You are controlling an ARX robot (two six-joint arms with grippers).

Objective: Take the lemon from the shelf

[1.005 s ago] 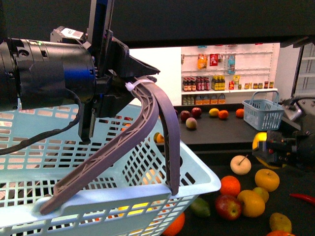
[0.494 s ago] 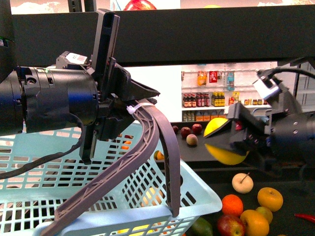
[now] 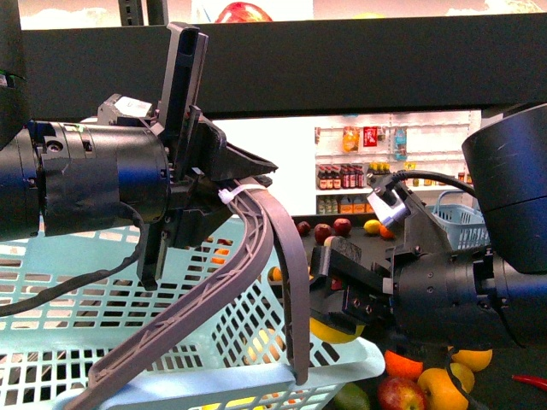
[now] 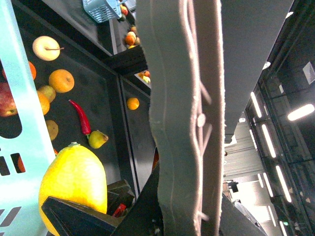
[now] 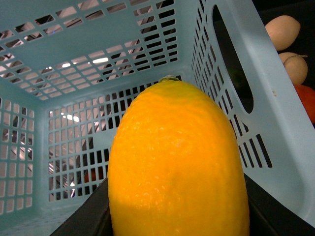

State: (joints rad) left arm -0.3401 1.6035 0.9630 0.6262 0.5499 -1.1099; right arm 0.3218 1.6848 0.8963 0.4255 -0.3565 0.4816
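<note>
The lemon (image 5: pixel 177 162) sits clenched in our right tool (image 3: pixel 338 290), clear of the black shelf (image 3: pixel 342 64) and just beside the rim of the pale blue basket (image 3: pixel 256 376), facing its inside. Our left tool (image 3: pixel 218 192) is closed on the basket's grey handle (image 3: pixel 273 248). Our worry is that the smooth skin slips in the grip, or that letting go too near the rim sends the lemon down among the loose fruit (image 3: pixel 440 386) below.
</note>
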